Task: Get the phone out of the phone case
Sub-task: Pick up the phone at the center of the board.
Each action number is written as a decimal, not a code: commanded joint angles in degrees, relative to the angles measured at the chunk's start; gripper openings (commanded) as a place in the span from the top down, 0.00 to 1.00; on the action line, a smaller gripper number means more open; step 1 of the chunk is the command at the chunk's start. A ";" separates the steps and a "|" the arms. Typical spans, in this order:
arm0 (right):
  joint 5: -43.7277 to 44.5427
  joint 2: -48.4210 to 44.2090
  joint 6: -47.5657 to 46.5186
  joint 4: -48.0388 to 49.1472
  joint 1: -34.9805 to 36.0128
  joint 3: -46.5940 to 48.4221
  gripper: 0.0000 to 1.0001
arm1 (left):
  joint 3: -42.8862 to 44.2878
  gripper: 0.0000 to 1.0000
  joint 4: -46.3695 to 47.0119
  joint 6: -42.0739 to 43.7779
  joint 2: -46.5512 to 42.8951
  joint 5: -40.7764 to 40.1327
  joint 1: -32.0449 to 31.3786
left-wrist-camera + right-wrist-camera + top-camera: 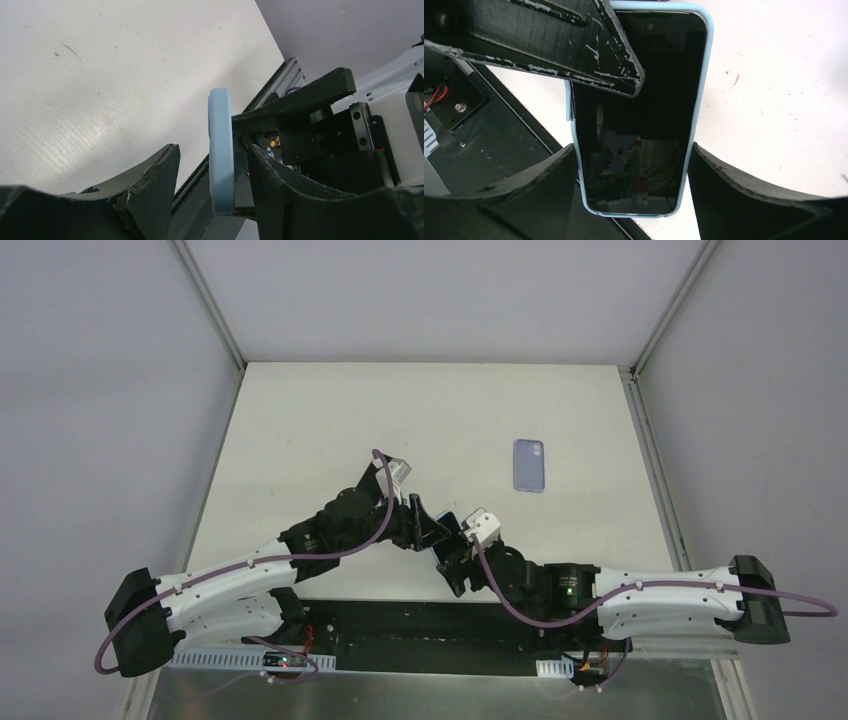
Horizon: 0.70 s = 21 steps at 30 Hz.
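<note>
The phone [639, 100], dark screen toward the right wrist camera, sits inside a light blue phone case [700, 95]. My right gripper [631, 150] is shut across its width, one finger pressed on each long edge of the case. It is held off the table near the front edge [450, 523]. In the left wrist view the cased phone [221, 150] is edge-on between the fingers of my left gripper [212, 150]. That gripper is open: its right finger lies close against one face and a gap is left at the other finger [150, 185]. One left finger [549, 45] crosses the screen's top.
A lavender phone-shaped item [529, 464] lies flat on the white table [330, 430] at the back right. The black rail along the table's near edge [400, 615] runs just below both grippers. Grey walls enclose the table on three sides.
</note>
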 commanded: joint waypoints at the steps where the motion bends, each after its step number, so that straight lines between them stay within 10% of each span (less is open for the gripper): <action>1: 1.07 -1.58 1.50 4.96 0.24 2.41 1.00 | 2.09 0.48 3.18 1.77 0.08 -1.11 -0.94; 9: 0.87 -1.68 2.09 4.94 0.24 2.41 1.00 | 2.58 0.62 3.65 2.16 0.22 -0.95 -1.27; 21: 0.42 -1.88 3.00 4.93 0.24 2.32 1.00 | 2.60 0.56 3.93 2.43 0.40 -2.17 -2.12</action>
